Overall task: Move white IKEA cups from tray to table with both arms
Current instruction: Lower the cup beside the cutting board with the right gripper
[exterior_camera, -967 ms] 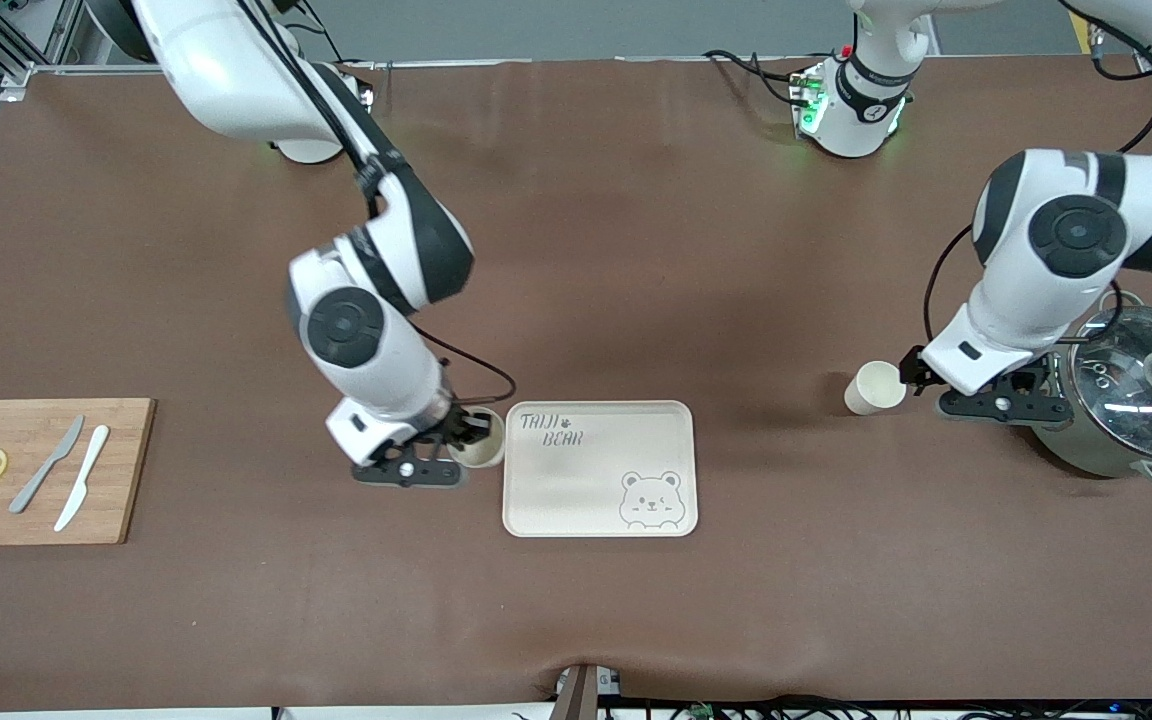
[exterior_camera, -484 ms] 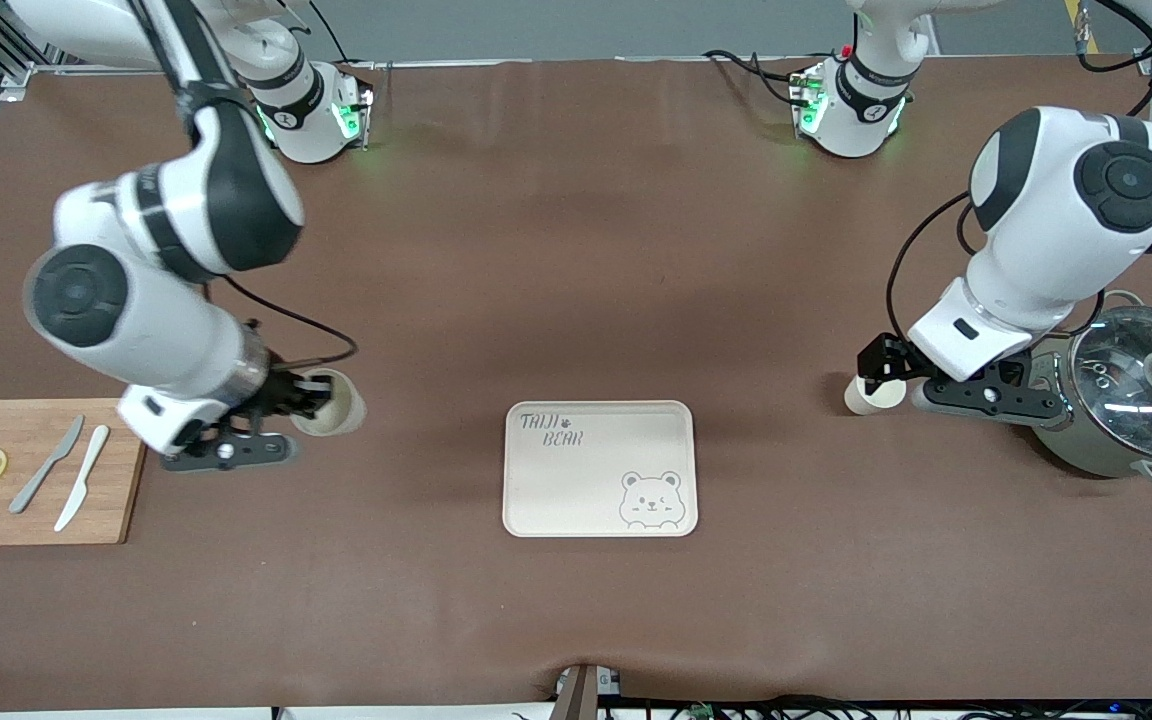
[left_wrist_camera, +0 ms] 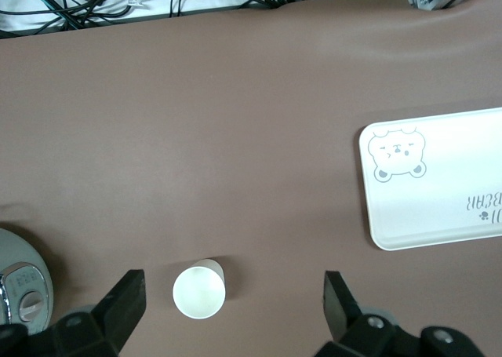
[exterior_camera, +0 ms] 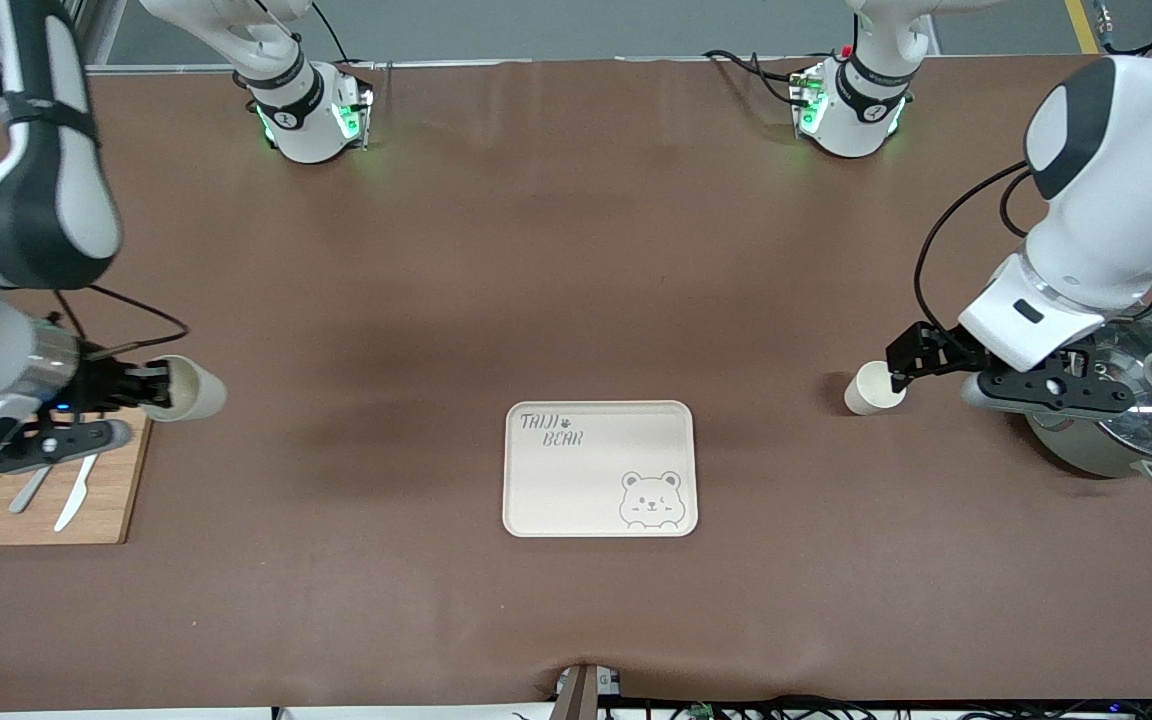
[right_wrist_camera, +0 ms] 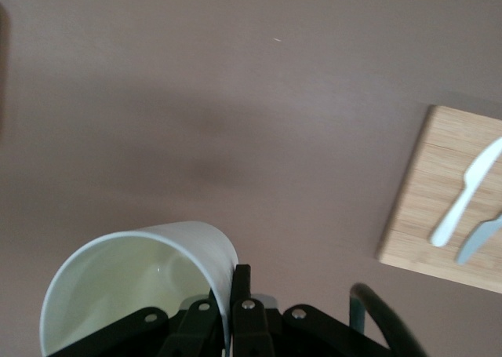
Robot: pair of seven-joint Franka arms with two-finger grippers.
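One white cup [exterior_camera: 874, 388] stands upright on the brown table between the bear tray [exterior_camera: 599, 468] and the pot. My left gripper [exterior_camera: 908, 362] is open and empty well above it. In the left wrist view the cup [left_wrist_camera: 199, 292] sits between the spread fingers [left_wrist_camera: 125, 302], nearer one of them. My right gripper [exterior_camera: 156, 388] is shut on the wall of the second white cup [exterior_camera: 188, 390] and holds it tilted over the table by the cutting board. The right wrist view shows that cup [right_wrist_camera: 141, 286] pinched at its rim by the gripper [right_wrist_camera: 235, 285].
A steel pot with a glass lid [exterior_camera: 1131, 400] stands under the left arm's wrist. A wooden cutting board [exterior_camera: 101, 500] with two knives and lemon slices lies at the right arm's end, also in the right wrist view [right_wrist_camera: 443, 208]. The tray also shows in the left wrist view [left_wrist_camera: 439, 184].
My right arm has carried its cup from beside the tray toward the cutting board. My left gripper has drawn back from its cup toward the pot; that cup has not moved.
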